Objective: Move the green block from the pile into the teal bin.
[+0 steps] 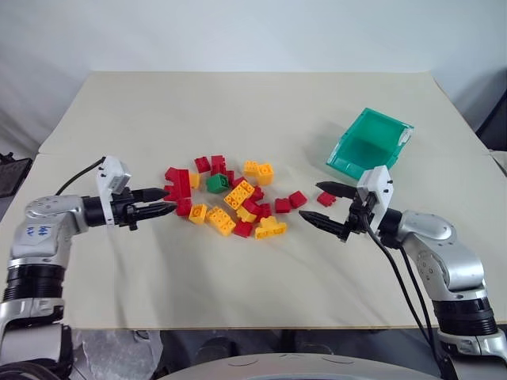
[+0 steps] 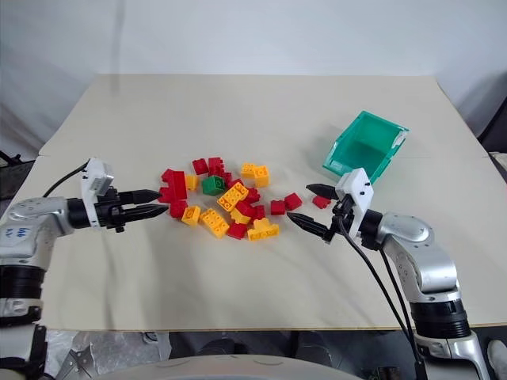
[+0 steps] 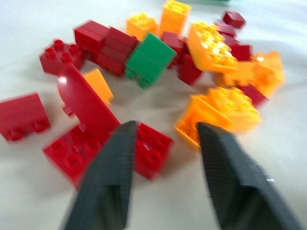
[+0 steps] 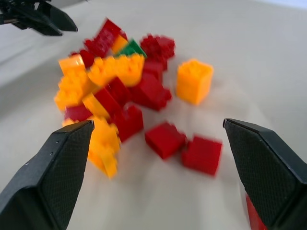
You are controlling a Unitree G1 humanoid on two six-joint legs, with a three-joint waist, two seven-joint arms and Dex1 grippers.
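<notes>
Left eye view: we see green block [image 1: 217, 184] in pile [image 1: 230, 198], unheld; teal bin [image 1: 369, 143] well apart. Left tool [image 1: 164, 201] parted, empty, aimed at pile; right tool [image 1: 326, 206] spread wide, empty.

The pile [image 1: 228, 198] lies near the middle of the table [image 1: 261, 103]. The green block [image 1: 216, 184] sits in the pile toward its far side, at about 11 o'clock from its centre. The teal bin [image 1: 368, 144] rests at 2 o'clock from the pile, well apart. The left gripper [image 1: 162, 202] hovers at the pile's 9 o'clock, the right gripper [image 1: 326, 207] at its 3 o'clock.
</notes>
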